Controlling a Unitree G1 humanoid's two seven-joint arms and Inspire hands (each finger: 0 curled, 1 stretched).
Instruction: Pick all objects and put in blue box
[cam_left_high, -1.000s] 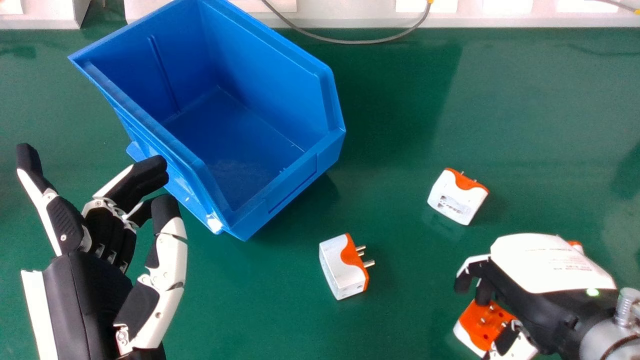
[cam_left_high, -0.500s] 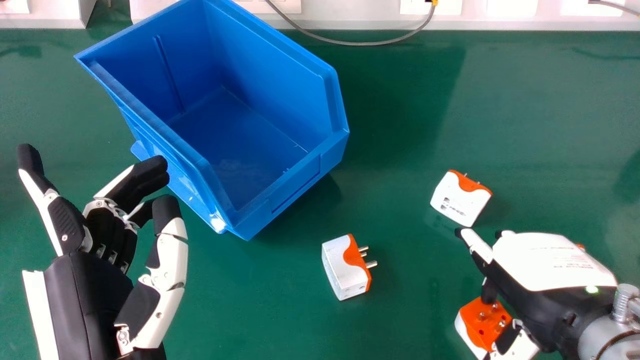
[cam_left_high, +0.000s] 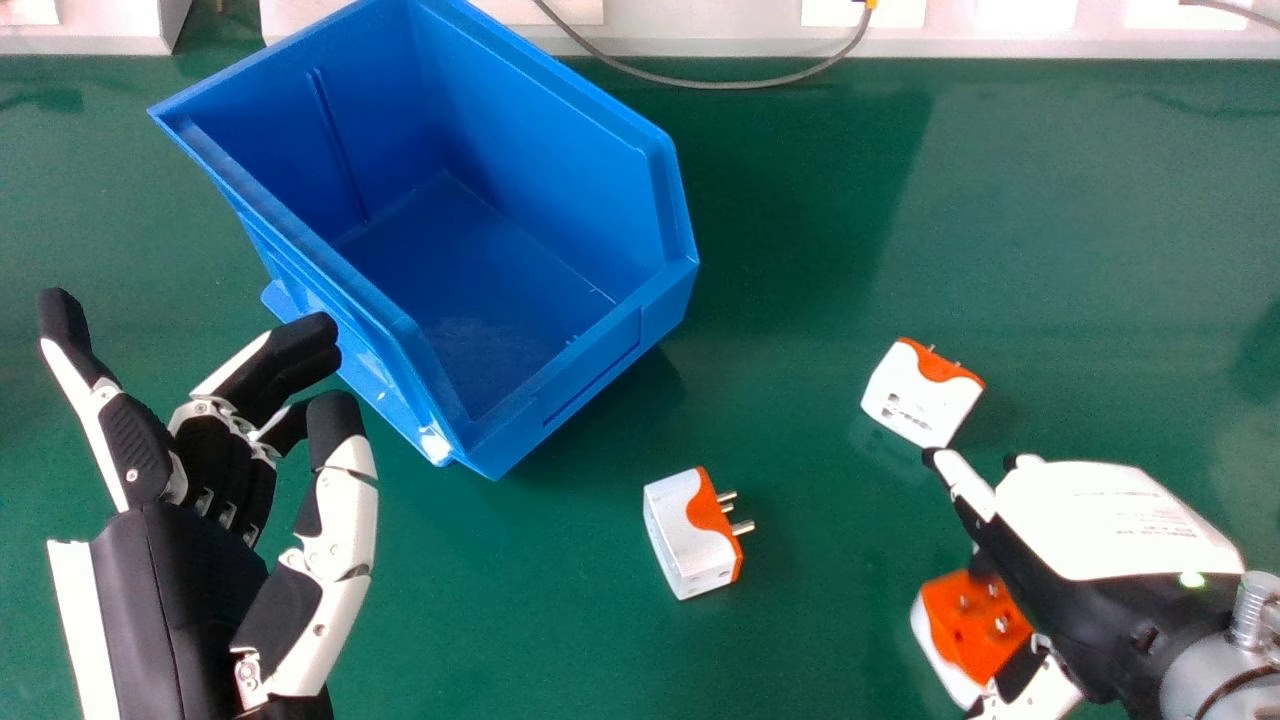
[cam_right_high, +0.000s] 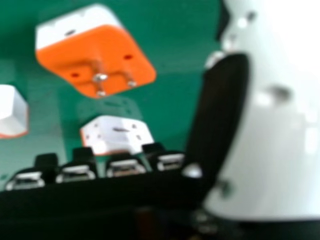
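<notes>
Your right hand (cam_left_high: 1060, 590) is loosely spread, unclosed, over the pins-up adapter (cam_left_high: 965, 640) on the worktop (cam_left_high: 800, 650). Pinch its white sides squarely, clear of the pins (cam_left_high: 1001, 624); leave the left hand (cam_left_high: 180, 600) beside the blue box (cam_left_high: 590, 365).

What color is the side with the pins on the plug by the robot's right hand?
Orange, seen best in the right hand view.

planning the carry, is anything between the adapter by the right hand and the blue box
Yes, another adapter lies on the table, roughly on the straight line from the adapter by the right hand to the blue box. The box's near wall also stands in the way.
</notes>
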